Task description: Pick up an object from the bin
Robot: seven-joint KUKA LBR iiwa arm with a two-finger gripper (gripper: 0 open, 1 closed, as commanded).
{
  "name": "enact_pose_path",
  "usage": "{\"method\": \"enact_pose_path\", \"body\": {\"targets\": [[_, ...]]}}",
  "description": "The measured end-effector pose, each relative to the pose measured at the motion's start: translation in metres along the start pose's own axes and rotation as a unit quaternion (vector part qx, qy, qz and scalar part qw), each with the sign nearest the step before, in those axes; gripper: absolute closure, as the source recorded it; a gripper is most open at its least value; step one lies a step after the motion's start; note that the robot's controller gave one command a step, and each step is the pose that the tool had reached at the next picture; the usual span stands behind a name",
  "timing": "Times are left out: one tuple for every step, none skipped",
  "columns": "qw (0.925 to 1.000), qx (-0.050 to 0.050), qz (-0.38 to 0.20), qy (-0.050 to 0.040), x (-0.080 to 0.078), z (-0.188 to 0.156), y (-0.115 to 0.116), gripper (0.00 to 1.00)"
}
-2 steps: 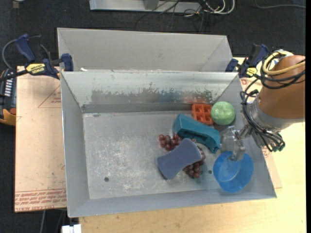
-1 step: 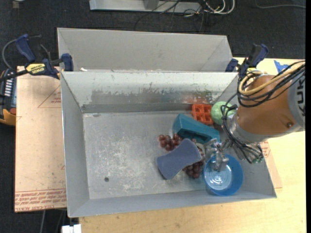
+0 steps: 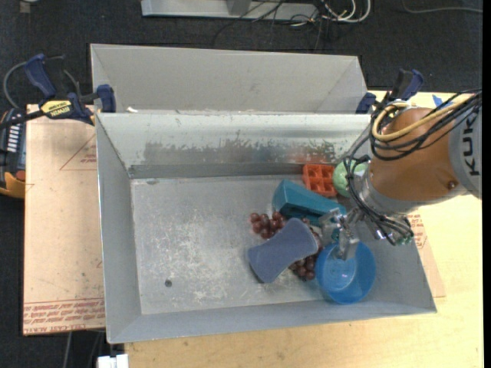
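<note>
Arm [image 3: 414, 163] reaches in from the right w/ its orange-brown wrist cover over the upper-right part of the bin [image 3: 192, 282]. The tool [image 3: 343, 245] is at the upper-left rim of a round blue bowl [image 3: 349, 276], which lies near the bin's front wall, close to the right slope. Whether the tool is wide or narrow can't be told from this angle; its tip overlaps the bowl's rim, but nothing is seen clamped in it, so no hold can be claimed.

Nearest neighbours:
- 1 flat slate-blue pad [image 3: 281, 253] sits just left of the bowl, lying askew.
- Dark-red grapes [image 3: 267, 223] lie in a bunch at the pad's upper-left, w/ a few more between pad & bowl.
- 1 teal block [image 3: 305, 198] lies behind the pad.
- 1 orange gridded block [image 3: 316, 177] & 1 green piece [image 3: 342, 178] sit further back by the rear wall, the green 1 partly hidden by the arm.

Progress, as a judgement: approach looks done & descent approx done; the bowl rests on the bin floor, not yet lifted. Left to do: close on the bowl's wall, if the bowl is the target; check the hold; raise it clear of the bin. So roughly the 1st half is behind, w/ grasp & lift outstanding.
</note>
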State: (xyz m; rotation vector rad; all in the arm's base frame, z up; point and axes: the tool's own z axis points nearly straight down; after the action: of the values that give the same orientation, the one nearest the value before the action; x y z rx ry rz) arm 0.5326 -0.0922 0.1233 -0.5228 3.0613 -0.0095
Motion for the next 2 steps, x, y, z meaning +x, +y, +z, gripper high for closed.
{"method": "enact_pose_path", "body": {"targets": [[1.0, -0.002, 0.008, 0.0004, 0.0121, 0.0043, 0.0021, 1.0], [1.0, -0.001, 0.005, 0.0, 0.0085, 0.0035, 0.0004, 1.0]]}}
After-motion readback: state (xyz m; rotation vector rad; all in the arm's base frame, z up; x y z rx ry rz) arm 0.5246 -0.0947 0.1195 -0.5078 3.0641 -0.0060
